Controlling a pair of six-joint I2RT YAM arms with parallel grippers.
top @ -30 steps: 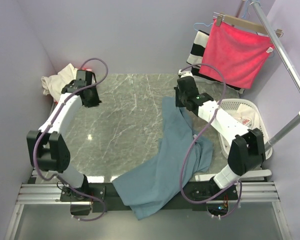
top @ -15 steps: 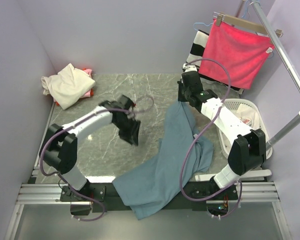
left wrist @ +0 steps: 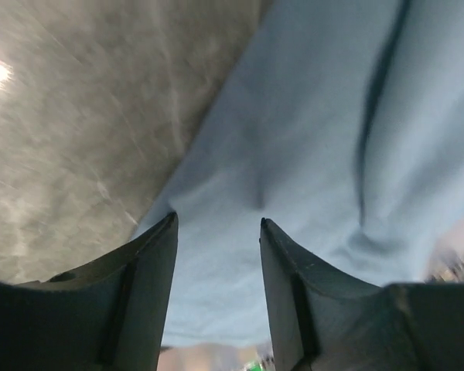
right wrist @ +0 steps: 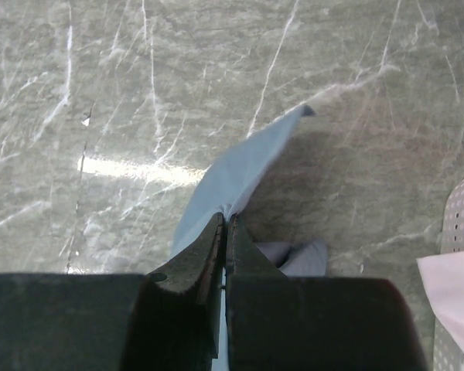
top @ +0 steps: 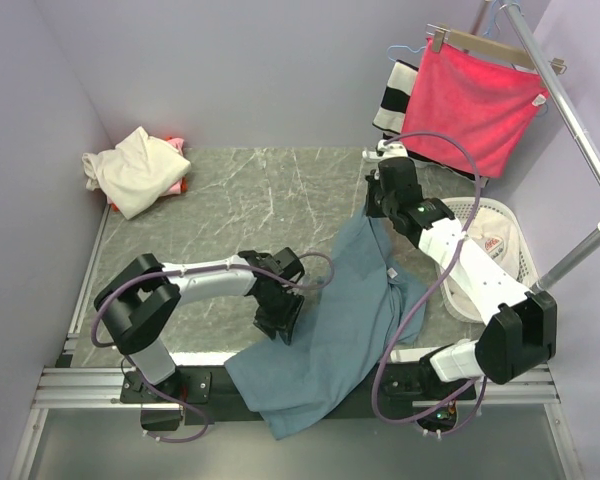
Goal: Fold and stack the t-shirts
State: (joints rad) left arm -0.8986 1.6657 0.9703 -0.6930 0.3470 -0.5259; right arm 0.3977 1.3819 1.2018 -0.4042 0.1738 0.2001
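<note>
- We can read no lettering, number or brand in any view.
- The red print on the white t-shirt (top: 490,238) in the basket (top: 458,208) is too small for us to make out.
- A small pale patch on the blue-grey t-shirt (top: 350,310) shows us nothing legible.

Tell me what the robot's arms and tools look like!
The left arm and right arm have white tube links and chunky black joints, each trailing a looping purple cable. The left tool and right tool each have two dark, flat, tapered fingers.

Free tabletop (top: 240,200) left of blue-grey t-shirt (top: 340,330)
</note>
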